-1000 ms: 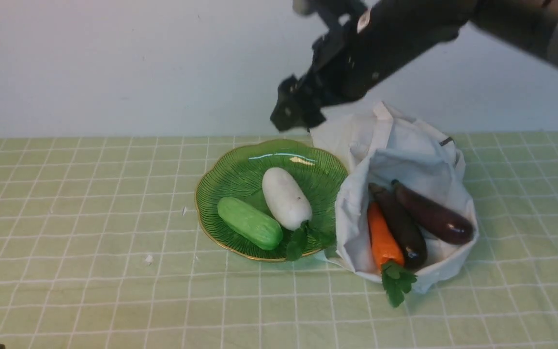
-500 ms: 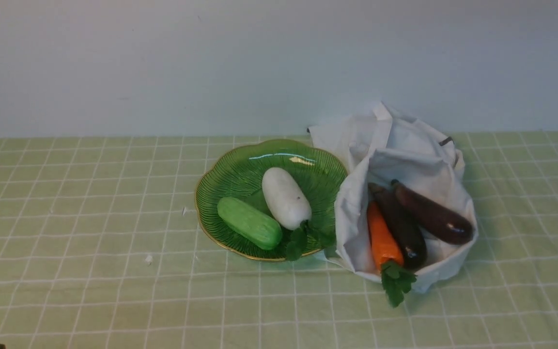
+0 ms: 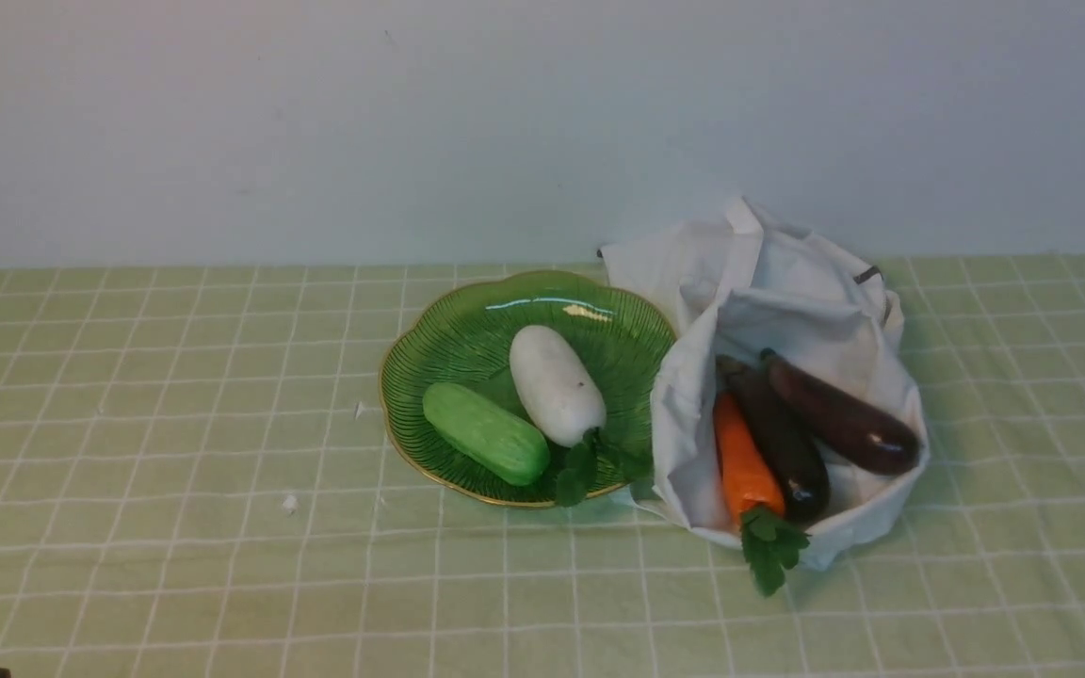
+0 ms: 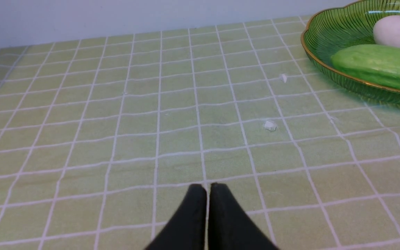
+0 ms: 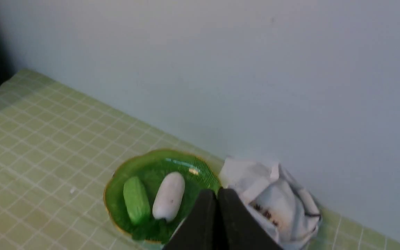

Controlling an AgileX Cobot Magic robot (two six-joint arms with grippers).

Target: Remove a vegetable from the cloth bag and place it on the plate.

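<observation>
Front view
- Plate [image 3: 467,330]: centre of frame, flat on green checked tablecloth [image 3: 175,424].
- Radish [image 3: 557,384]: lying on plate, right of dish centre, leaf tuft at lower rim.
- Cucumber [image 3: 486,433]: on same plate, lower left of radish and just beside it; contact not confirmable.
- Cloth bag [image 3: 787,282]: right of plate, crumpled, its left fold against plate rim, mouth open toward lower frame.
- Bag contents: carrot [image 3: 745,466] and 2 dark purple aubergines [image 3: 844,414] side by side; carrot leaves hang over bag's lower edge.
- Wall [image 3: 316,122]: plain, pale, fills upper frame.

Left wrist view
- Left gripper [image 4: 207,189]: black fingertips pressed together, nothing between them, low over bare tablecloth.
- Plate [image 4: 328,38]: well apart from gripper; part of rim only.
- Radish [image 4: 399,31]: on plate, behind cucumber [image 4: 377,66].
- Crumbs [image 4: 270,125]: small white bits on cloth between gripper and plate.

Right wrist view (blurred)
- Right gripper [image 5: 217,194]: fingers together, holding nothing, high above table.
- Plate [image 5: 151,163]: below gripper, near wall.
- Radish [image 5: 169,196]: on plate, alongside cucumber [image 5: 136,199].
- Cloth bag [image 5: 280,205]: just beside plate, next to wall; contents not legible.
</observation>
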